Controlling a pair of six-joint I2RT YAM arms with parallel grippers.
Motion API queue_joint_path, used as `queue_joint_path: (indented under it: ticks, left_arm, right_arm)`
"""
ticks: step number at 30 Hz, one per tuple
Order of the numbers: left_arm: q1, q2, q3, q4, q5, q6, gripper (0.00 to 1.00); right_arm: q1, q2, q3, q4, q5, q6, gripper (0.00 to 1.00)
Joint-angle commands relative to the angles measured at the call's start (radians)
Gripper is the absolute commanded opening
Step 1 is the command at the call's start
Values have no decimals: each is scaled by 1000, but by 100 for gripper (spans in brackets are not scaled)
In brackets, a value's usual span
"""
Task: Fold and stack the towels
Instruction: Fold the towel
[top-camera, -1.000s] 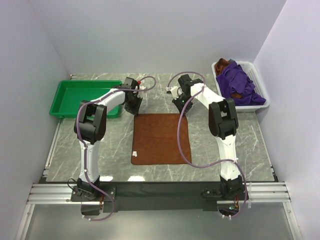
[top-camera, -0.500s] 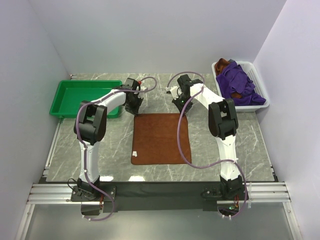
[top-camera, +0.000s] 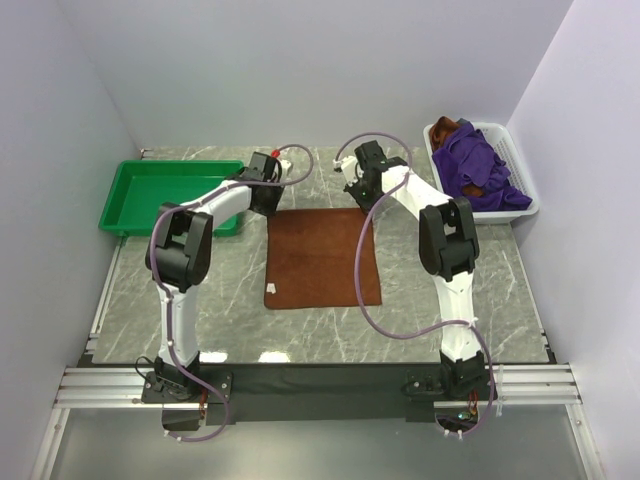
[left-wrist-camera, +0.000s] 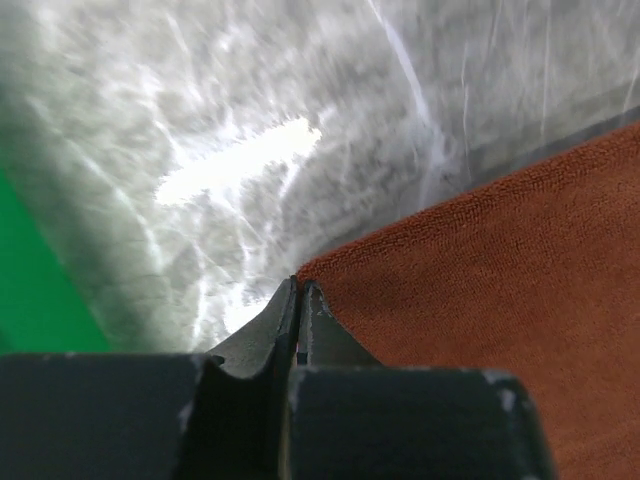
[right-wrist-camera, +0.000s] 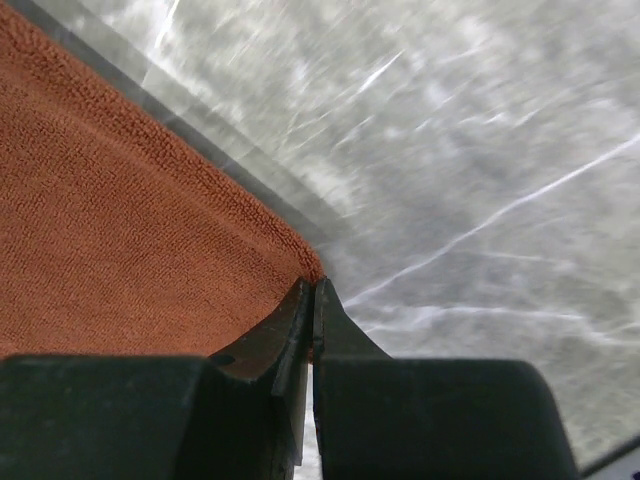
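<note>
Pinching the far corners of the rust-brown towel (top-camera: 320, 262), spread on the marble table (top-camera: 200, 295), the left gripper (left-wrist-camera: 300, 292) and right gripper (right-wrist-camera: 312, 290) were both clamped shut on cloth, each corner tip hidden between the jaws. In the white basket (top-camera: 520, 172), purple towels (top-camera: 480, 165) half buried another brown towel (top-camera: 447, 127).

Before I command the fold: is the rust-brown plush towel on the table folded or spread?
Spread: the rust-brown plush towel is one open rectangle, far corners pinched by the left gripper and right gripper.
</note>
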Motion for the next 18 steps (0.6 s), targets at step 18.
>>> queue_joint_path:
  ticks: [18]
  left_arm:
    - [6,-374,-293,231,-64,-95,1]
  right_arm:
    - [56,-383,-394,339,281,25,0]
